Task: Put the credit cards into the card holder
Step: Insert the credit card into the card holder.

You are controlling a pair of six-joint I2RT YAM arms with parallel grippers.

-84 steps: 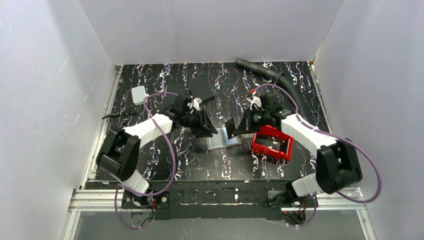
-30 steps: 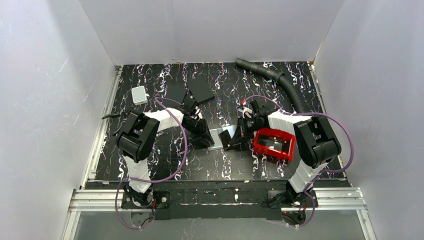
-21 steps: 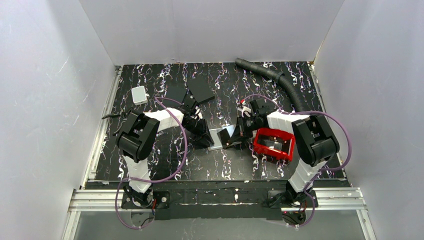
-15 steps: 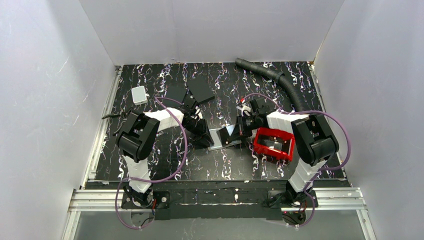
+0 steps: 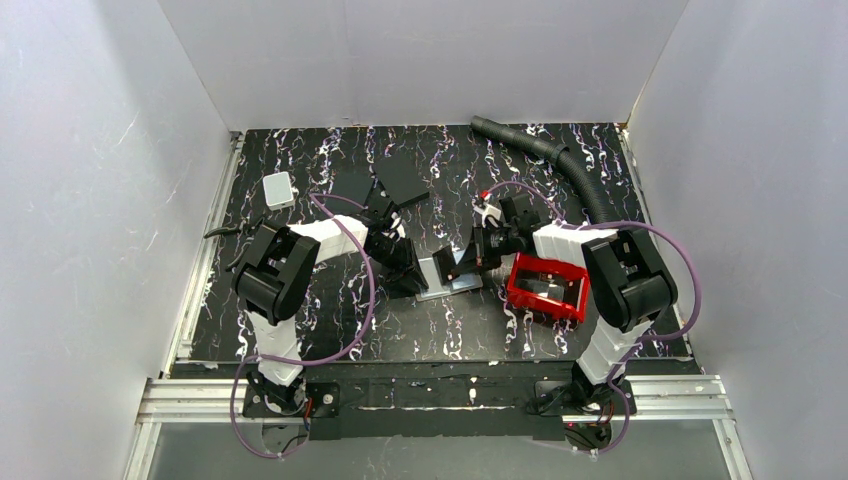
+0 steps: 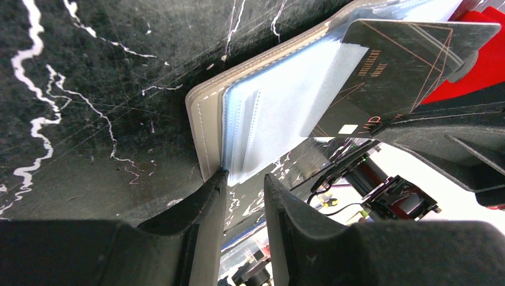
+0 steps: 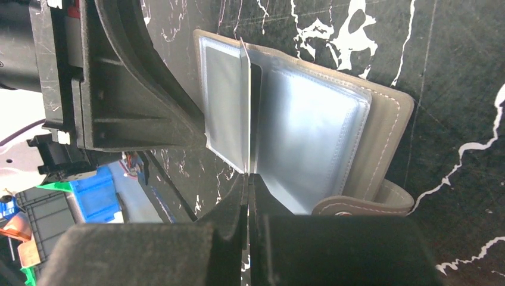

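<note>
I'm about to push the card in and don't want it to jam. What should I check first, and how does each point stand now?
1. Right jaws shut on the credit card: ok.
2. Card holder lies open, clear pockets up: ok.
3. Snap tab folded out, off the pockets: ok.
4. Left jaws astride the holder's sleeve corner, with a firm hold: cannot tell.
5. Card edge already inside a pocket mouth: cannot tell.
6. Red tray beside the holder, not on it: ok.
</note>
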